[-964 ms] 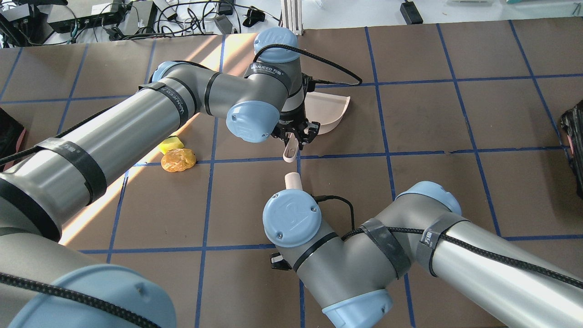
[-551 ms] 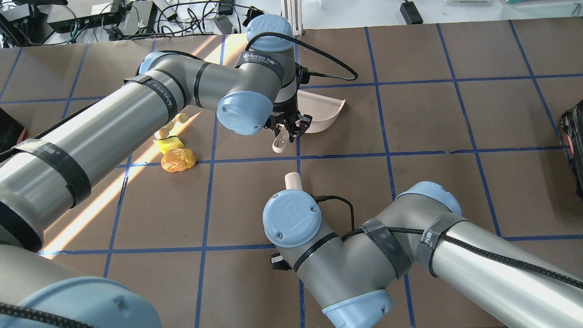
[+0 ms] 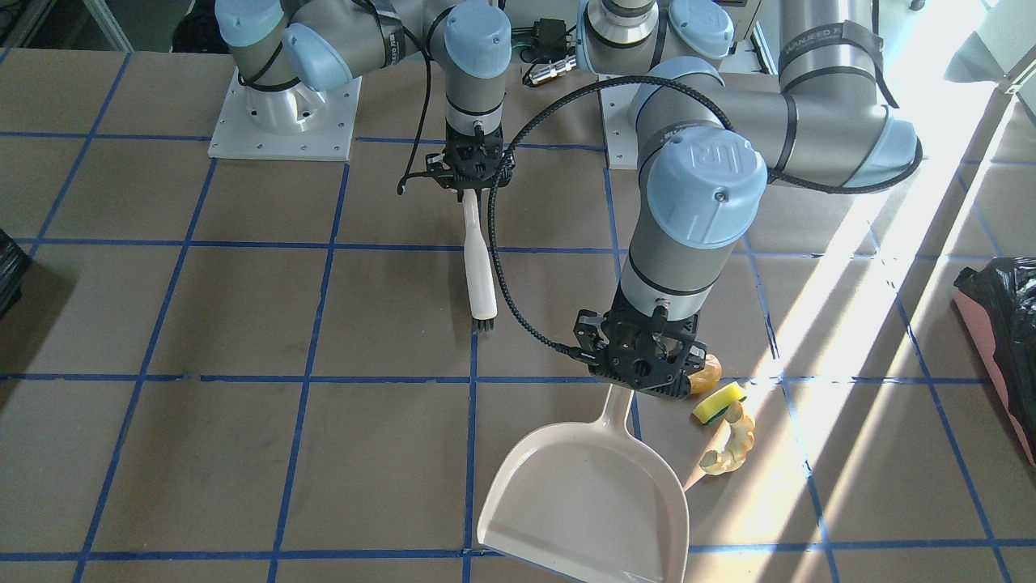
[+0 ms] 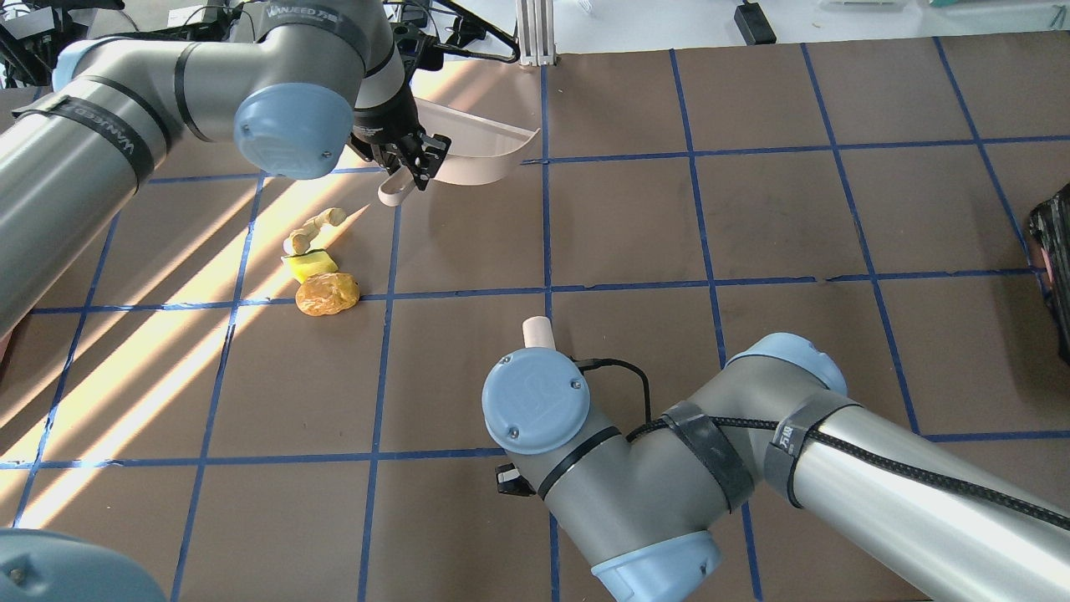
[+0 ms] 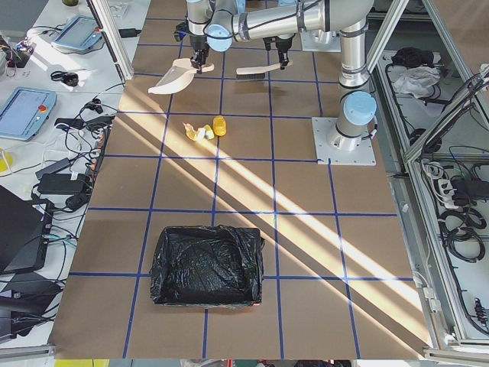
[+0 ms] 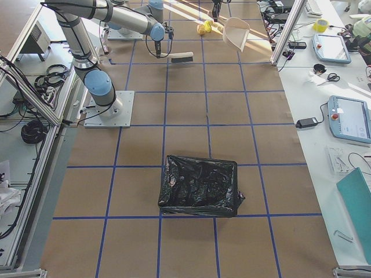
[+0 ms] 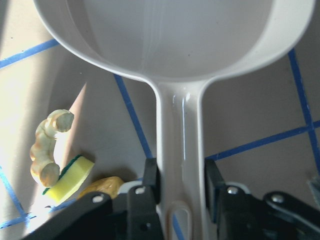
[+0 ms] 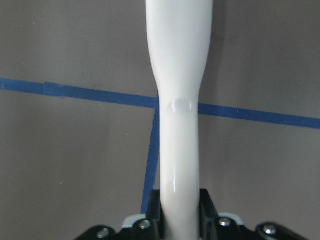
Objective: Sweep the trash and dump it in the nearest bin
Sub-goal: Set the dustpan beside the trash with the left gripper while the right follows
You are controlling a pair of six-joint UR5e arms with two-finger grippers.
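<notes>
My left gripper [image 3: 639,368] [image 4: 410,163] is shut on the handle of the white dustpan [image 3: 583,494] [image 4: 468,150], whose pan points away from me. Beside it lie three pieces of trash: the golden-brown chunk [image 4: 328,294], the yellow-green sponge wedge [image 4: 309,264] and the curved twisted piece [image 4: 313,230]. They also show in the left wrist view, left of the handle, the sponge [image 7: 70,175] touching the twisted piece [image 7: 47,150]. My right gripper [image 3: 469,174] [image 8: 179,200] is shut on the white brush [image 3: 479,259], bristles toward the table's middle. The bin [image 5: 206,264] with its black bag stands at the table's left end.
A second black-lined bin [image 6: 200,185] stands at the table's right end, its edge in the overhead view [image 4: 1055,267]. The brown table has a blue tape grid [image 4: 543,288]. Cables and electronics [image 4: 209,29] lie beyond the far edge.
My left arm has carried the dustpan to the left and farther from me, now beyond the trash, uncovering the twisted piece. The right arm and brush have not moved.
</notes>
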